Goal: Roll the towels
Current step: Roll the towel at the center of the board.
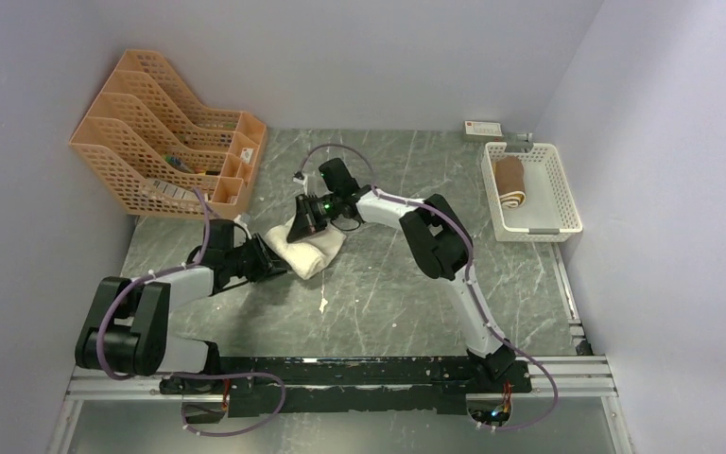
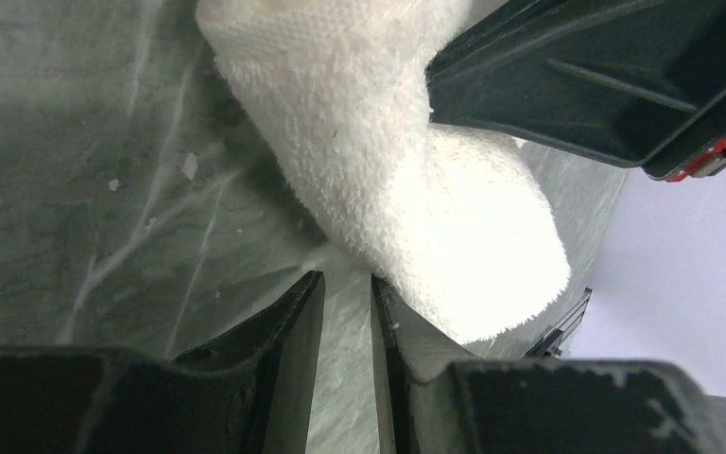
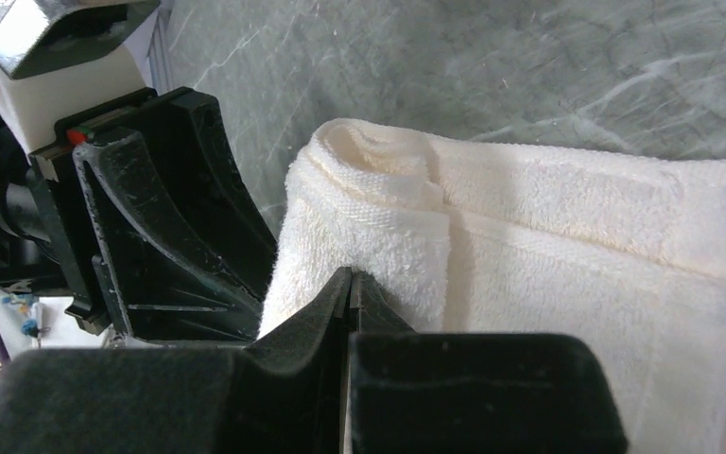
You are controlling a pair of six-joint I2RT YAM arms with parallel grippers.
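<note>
Cream towel (image 1: 310, 249) lying part-rolled left of table (image 1: 388, 284) centre, long axis running left-right. Left gripper (image 1: 279, 266) sitting at its left end, jaws narrowly apart, empty. Right gripper (image 1: 302, 225) pressing closed tips on far flank (better placed for rolling).

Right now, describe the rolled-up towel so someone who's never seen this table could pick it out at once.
Look to the far right corner of the table, where a white plastic basket sits. Inside it lies the brown towel, a short fat roll with a paler spiral showing at its end. The cream-white towel mid-table is larger and outside any basket.
</note>
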